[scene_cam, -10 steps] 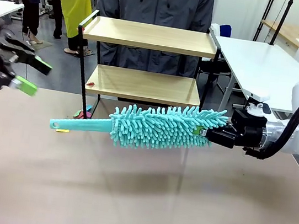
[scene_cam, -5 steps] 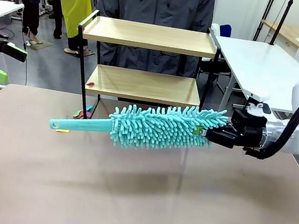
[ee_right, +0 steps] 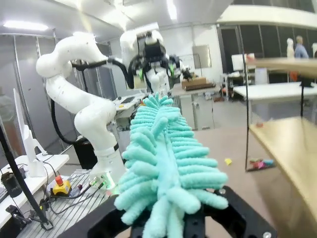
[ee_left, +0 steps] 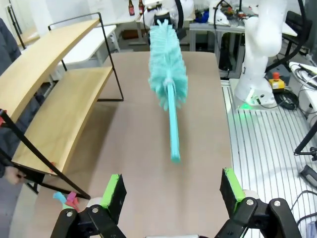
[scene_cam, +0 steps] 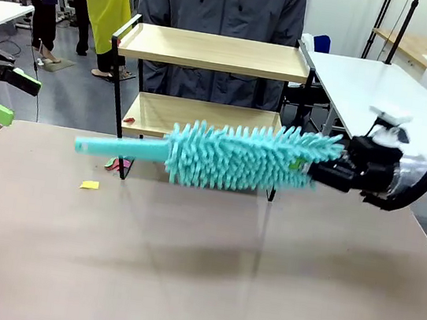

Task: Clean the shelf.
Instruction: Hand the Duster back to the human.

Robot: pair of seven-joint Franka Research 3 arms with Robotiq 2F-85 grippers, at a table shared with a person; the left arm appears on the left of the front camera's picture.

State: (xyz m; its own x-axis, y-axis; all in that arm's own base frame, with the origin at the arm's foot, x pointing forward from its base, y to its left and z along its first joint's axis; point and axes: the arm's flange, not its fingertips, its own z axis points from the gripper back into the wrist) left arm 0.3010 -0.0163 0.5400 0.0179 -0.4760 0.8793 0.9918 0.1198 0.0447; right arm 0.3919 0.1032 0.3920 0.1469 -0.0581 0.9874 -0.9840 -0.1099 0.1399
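- Two boards make up the shelf [scene_cam: 208, 88] in the front view, at the far edge of the table [scene_cam: 198, 269], its long axis running left to right across the picture, with a person [scene_cam: 220, 2] right behind it. The right gripper [scene_cam: 319, 173] comes in from the right and is clamped on the tip of a teal duster [scene_cam: 238, 157]. The duster lies nearly level, handle end pointing to picture left, across the front of the lower board. The shelf stands behind and left of these jaws, apart from them. The left gripper [scene_cam: 0, 94] sits at the left edge, jaws spread and holding nothing, well left of the shelf. A yellow scrap [scene_cam: 89, 185] lies on the table near the shelf's left legs, and some coloured bits [scene_cam: 116, 164] lie at their foot.
- Left wrist view: the left gripper [ee_left: 173, 194] has its green pads [ee_left: 115, 192] wide apart with nothing between them. The shelf [ee_left: 54, 99] runs along the left side, away from the camera, ahead and left of the jaws. The duster [ee_left: 168, 79] points its handle toward the camera.
- Right wrist view: the right gripper [ee_right: 168, 220] grips the fluffy end of the duster [ee_right: 161, 148], which stretches away from the camera. The shelf [ee_right: 287, 129] is at the right edge, blurred, beside the jaws.
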